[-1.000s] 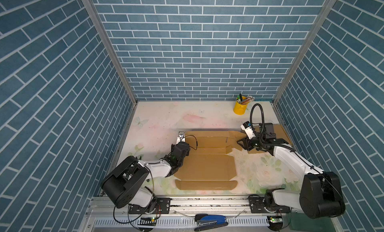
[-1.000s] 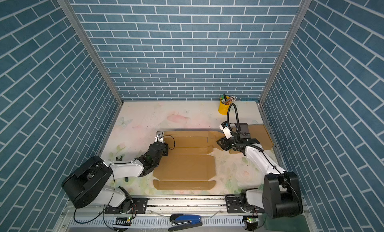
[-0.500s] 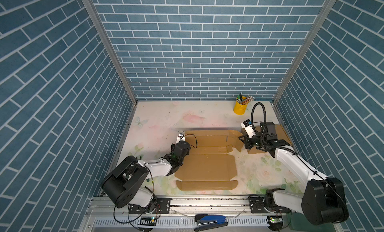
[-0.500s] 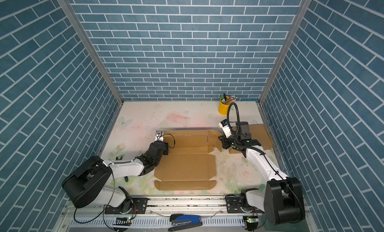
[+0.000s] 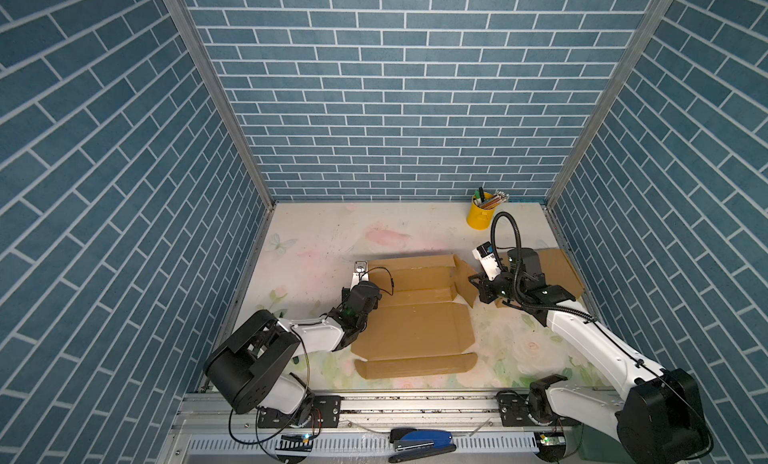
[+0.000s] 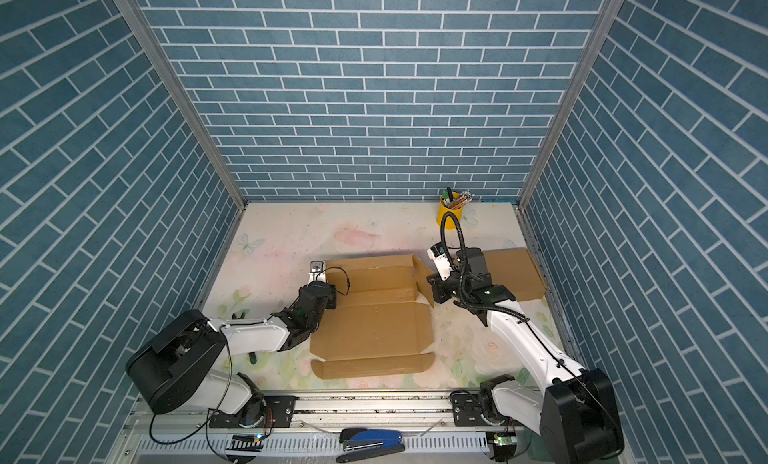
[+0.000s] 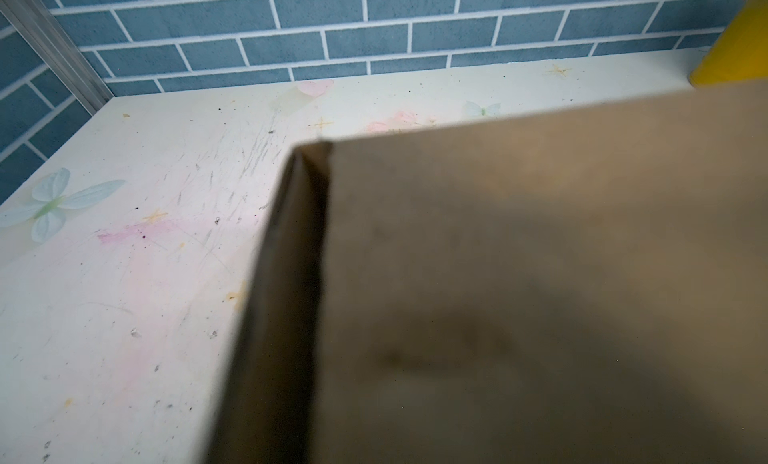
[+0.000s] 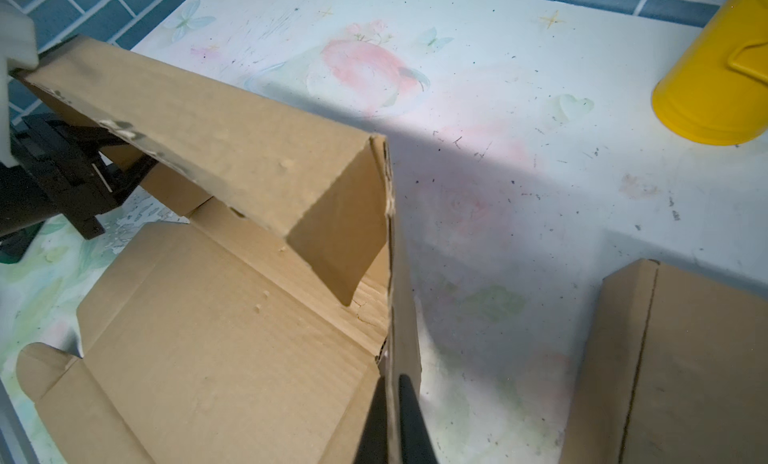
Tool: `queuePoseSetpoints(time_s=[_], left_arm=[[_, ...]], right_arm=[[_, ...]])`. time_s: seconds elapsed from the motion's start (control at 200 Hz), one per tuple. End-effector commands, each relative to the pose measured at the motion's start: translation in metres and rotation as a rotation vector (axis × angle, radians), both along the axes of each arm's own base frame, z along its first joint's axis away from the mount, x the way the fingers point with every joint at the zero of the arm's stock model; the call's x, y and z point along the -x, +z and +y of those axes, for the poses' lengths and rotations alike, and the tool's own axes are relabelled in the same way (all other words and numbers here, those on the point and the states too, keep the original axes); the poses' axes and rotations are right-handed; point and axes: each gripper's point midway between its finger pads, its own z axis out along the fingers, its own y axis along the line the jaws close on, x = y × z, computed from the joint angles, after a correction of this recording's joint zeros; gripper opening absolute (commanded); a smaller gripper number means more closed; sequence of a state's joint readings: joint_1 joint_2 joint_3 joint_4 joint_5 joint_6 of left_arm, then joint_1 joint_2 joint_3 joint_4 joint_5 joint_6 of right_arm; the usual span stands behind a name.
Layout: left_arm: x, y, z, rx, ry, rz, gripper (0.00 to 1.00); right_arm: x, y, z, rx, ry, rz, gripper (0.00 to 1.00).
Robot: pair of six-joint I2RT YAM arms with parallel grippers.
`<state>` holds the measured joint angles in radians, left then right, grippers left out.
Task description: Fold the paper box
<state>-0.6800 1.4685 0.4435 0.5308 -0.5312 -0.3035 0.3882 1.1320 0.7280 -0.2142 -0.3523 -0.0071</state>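
The paper box (image 5: 415, 333) lies flat on the table (image 5: 316, 241), rear wall (image 5: 409, 263) raised. The right gripper (image 8: 392, 383) pinches the side flap (image 5: 464, 279); the left gripper (image 5: 368, 297) sits closed at the rear-left corner. Best swing the flap inward along its crease, slowly.

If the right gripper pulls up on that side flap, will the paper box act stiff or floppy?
Probably hinges at its creases: the flap pinched by the right gripper stands up while the base of the paper box lies flat. Panels look corrugated, so likely stiff between folds. Thin and seemingly light, it may slide on the table.
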Motion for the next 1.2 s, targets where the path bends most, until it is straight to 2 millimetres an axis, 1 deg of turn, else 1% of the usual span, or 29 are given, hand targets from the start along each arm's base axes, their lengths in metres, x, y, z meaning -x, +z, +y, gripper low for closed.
queuePoseSetpoints(time_s=[0.0,0.095,0.215,0.335,0.415,0.445,0.48,0.54,0.595,0.71,0.855,0.945,0.985,1.055,1.105,1.145,1.195], left_arm=[[0.014,-0.028,0.01,-0.095,-0.02,0.088,0.0],[0.013,-0.029,0.009,-0.093,-0.023,0.087,0.0],[0.013,-0.031,0.008,-0.091,-0.025,0.091,0.0],[0.013,-0.033,0.008,-0.092,-0.024,0.094,0.0],[0.014,-0.034,0.008,-0.09,-0.027,0.095,0.0],[0.014,-0.035,0.008,-0.088,-0.029,0.098,0.0],[0.015,-0.037,0.007,-0.087,-0.033,0.102,0.0],[0.015,-0.039,0.006,-0.09,-0.04,0.109,0.0],[0.016,-0.04,0.006,-0.092,-0.042,0.111,0.0],[0.017,-0.042,0.007,-0.102,-0.047,0.117,0.0],[0.019,-0.045,0.008,-0.108,-0.051,0.123,0.0],[0.02,-0.046,0.008,-0.111,-0.054,0.126,0.0],[0.02,-0.047,0.009,-0.112,-0.055,0.128,0.0],[0.02,-0.046,0.009,-0.113,-0.055,0.127,0.0],[0.021,-0.046,0.009,-0.114,-0.056,0.125,0.0],[0.021,-0.046,0.009,-0.113,-0.055,0.125,0.0],[0.021,-0.045,0.009,-0.11,-0.054,0.122,0.0]], right_arm=[[-0.002,0.019,0.014,-0.075,-0.016,-0.025,0.0],[0.0,0.021,0.026,-0.086,-0.013,-0.017,0.0],[-0.002,0.02,0.034,-0.088,-0.048,-0.009,0.0],[-0.001,0.015,0.04,-0.13,-0.078,-0.004,0.0],[0.001,0.0,0.034,-0.123,-0.103,-0.005,0.0],[0.002,-0.002,0.034,-0.121,-0.097,-0.01,0.0],[0.003,-0.003,0.034,-0.122,-0.09,-0.012,0.02],[0.004,-0.003,0.033,-0.123,-0.074,-0.011,0.1],[0.004,0.002,0.03,-0.145,-0.066,-0.002,0.17],[0.002,0.017,0.02,-0.218,-0.045,0.042,0.32],[0.002,0.04,0.01,-0.258,-0.019,0.056,0.42],[-0.008,0.049,-0.003,-0.249,-0.056,0.049,0.43],[-0.015,0.052,-0.012,-0.241,-0.092,0.04,0.43],[-0.029,0.066,-0.028,-0.253,-0.149,0.012,0.43],[-0.043,0.072,-0.044,-0.249,-0.214,0.003,0.43],[-0.05,0.07,-0.052,-0.226,-0.25,0.003,0.42],[-0.058,0.057,-0.062,-0.159,-0.287,0.021,0.42]])
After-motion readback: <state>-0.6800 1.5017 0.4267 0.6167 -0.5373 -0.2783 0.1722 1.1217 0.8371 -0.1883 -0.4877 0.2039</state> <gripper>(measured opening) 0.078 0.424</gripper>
